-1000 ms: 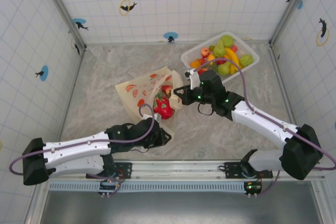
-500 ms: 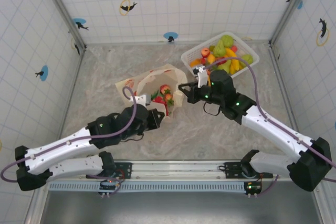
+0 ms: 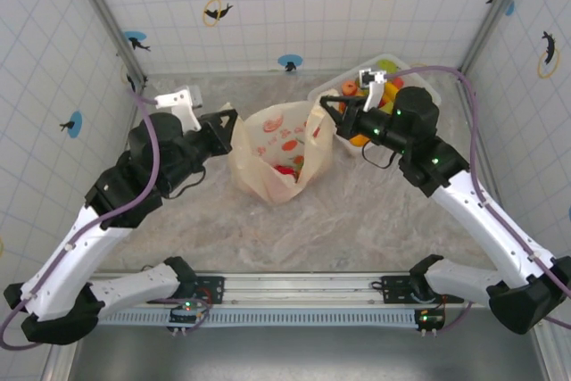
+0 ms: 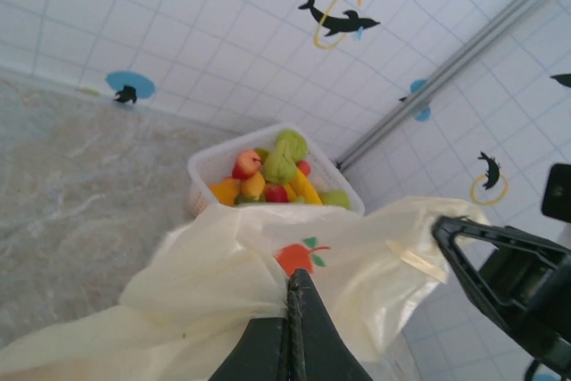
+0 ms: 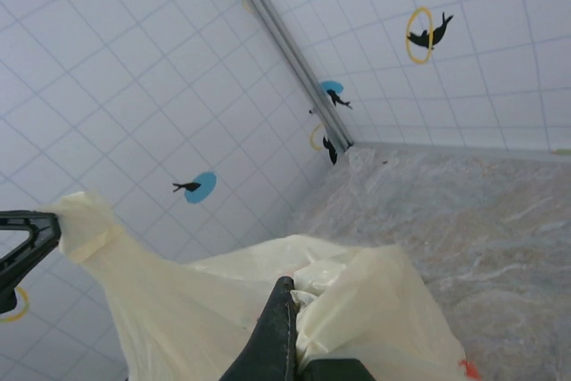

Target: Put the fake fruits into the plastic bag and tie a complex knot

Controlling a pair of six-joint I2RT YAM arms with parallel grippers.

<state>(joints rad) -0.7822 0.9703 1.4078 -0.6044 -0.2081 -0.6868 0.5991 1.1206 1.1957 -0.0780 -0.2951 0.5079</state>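
Where the plastic bag hung: between the two grippers, stretched from one to the other over the marbled table, mouth upward.
Left gripper: fingers pressed together on the bag's left top edge. In the left wrist view the film bunched right at the tips, with no gap between the jaws.
Right gripper: pinched tight on the bag's right top edge, film gathered against its tip in the right wrist view.
Handles: held apart, one at each gripper, not tied.
Bag's contents: red fruits showed low inside through the open mouth; their number could not be told.
Bag's underside: touching the table or hanging free, could not tell.
Print: orange-red fruit slices on the cream-yellow side.
Basket: white lattice, far right corner, just behind the right gripper, beside the bag's right edge.
Basket fruits: green, yellow, orange and red pieces heaped together.
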